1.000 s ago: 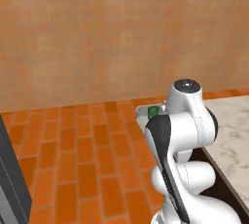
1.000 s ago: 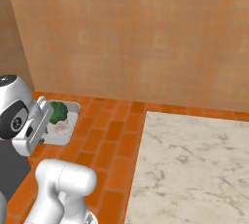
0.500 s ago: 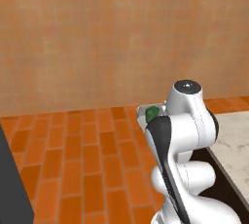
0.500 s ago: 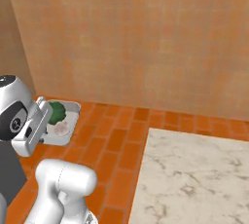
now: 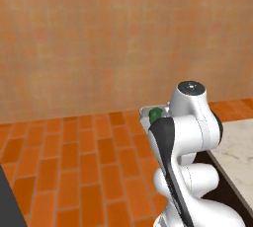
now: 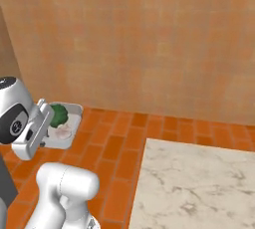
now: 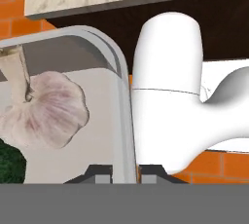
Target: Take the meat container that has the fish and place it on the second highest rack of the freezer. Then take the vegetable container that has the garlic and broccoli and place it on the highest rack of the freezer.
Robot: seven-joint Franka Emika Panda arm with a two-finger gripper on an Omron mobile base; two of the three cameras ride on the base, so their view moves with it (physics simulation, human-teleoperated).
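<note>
Wall view slid sideways; pincer [image 7: 127, 175] grips vegetable container [image 7: 124, 101].

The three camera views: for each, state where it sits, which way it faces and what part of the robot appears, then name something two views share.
Left base view: behind the arm on its left, facing the wall and brick floor; arm at lower right.
Right base view: behind on the right, facing the same wall; arm at lower left, marble counter on the right.
Hand view: on the hand, looking along the gripper clamped on the container rim; garlic inside.
Shared: both base views show the broccoli in the container.
</note>
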